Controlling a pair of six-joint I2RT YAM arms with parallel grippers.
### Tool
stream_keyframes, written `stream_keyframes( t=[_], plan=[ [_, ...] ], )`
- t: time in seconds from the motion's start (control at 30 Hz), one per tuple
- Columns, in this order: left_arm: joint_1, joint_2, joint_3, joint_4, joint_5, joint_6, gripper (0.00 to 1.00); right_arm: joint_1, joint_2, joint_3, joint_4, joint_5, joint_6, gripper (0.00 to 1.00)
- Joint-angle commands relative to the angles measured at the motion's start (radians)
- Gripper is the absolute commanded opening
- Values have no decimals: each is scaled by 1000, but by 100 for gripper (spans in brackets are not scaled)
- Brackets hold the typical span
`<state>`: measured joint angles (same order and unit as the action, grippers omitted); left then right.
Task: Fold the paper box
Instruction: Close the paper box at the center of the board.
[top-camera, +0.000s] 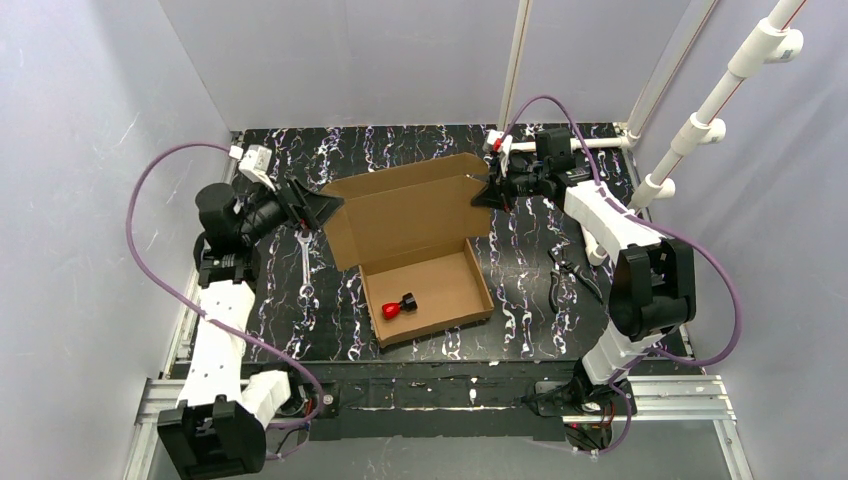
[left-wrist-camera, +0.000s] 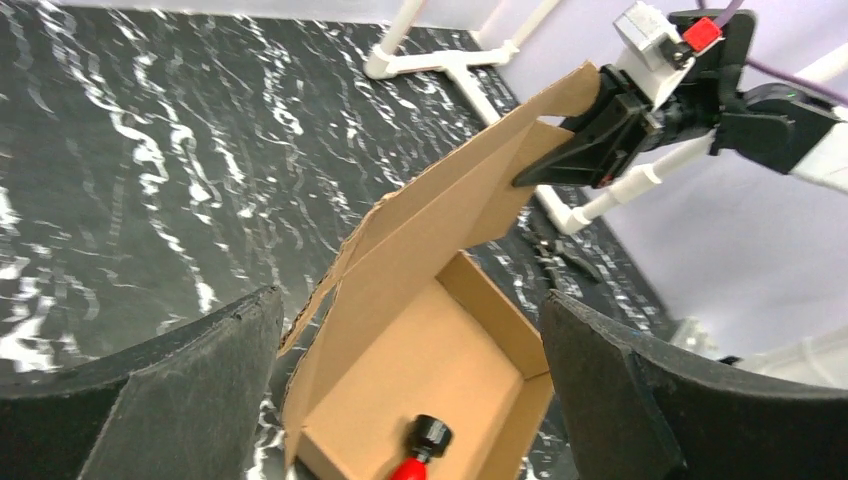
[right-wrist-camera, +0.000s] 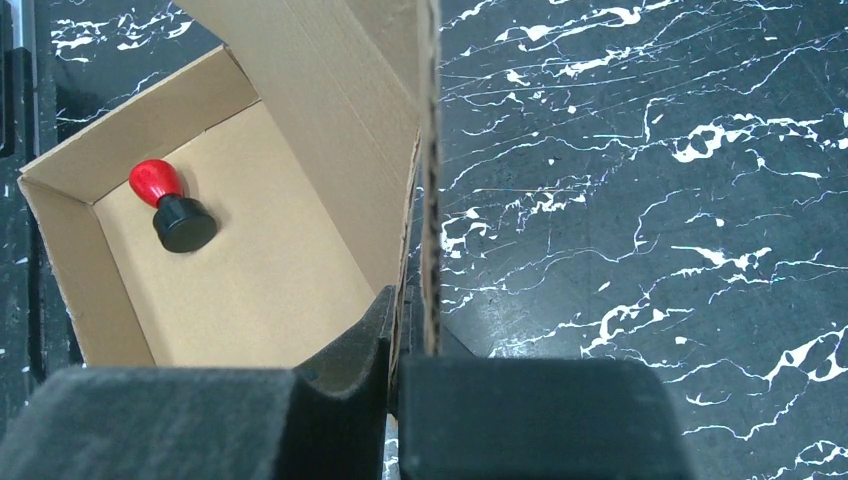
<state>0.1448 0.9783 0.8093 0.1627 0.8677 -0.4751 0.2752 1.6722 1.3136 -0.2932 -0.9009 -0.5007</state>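
Mid-table, the paper box (top-camera: 440, 285) stood with its lid raised, the right gripper (top-camera: 482, 194) clamped on the lid's right edge and the left gripper (top-camera: 322, 210) gaping beside the left edge, which it probably needed to grasp so both could lower the lid evenly.

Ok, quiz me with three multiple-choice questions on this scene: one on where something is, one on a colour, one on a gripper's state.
1. Where is the red-and-black knob?
A. pinched by a gripper
B. hanging in mid-air
C. on the floor of the paper box

2. What colour is the paper box?
A. brown
B. white
C. blue

3. The right gripper is:
A. wide open
B. shut on the box's lid
C. shut on the knob

Answers: C, the knob lies loose inside the tray. A, it is plain brown cardboard. B, the fingers pinch the raised lid's edge.
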Motion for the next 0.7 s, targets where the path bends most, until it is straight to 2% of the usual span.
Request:
stream_keyframes(
  t=[0.0, 0.17, 0.37, 0.47, 0.6, 0.67],
  plan=[
    [-14, -42, 77, -309, -109, 248, 98, 0, -49, -18, -17, -5, -20, 1],
    [-15, -4, 13, -115, -19, 195, 98, 1, -55, -26, -9, -13, -19, 1],
    [-15, 105, 63, -77, 61, 292, 98, 1, -55, -33, 10, -30, 2, 1],
    [-18, 163, 74, -4, 123, 277, 98, 1, -50, -31, 15, -36, 4, 1],
    [-53, 226, 87, 63, 123, 259, 98, 2, -43, -24, 16, -42, 10, 1],
    [-74, 236, 86, 86, 113, 275, 94, 4, -43, -24, 19, -41, 13, 1]
  ],
)
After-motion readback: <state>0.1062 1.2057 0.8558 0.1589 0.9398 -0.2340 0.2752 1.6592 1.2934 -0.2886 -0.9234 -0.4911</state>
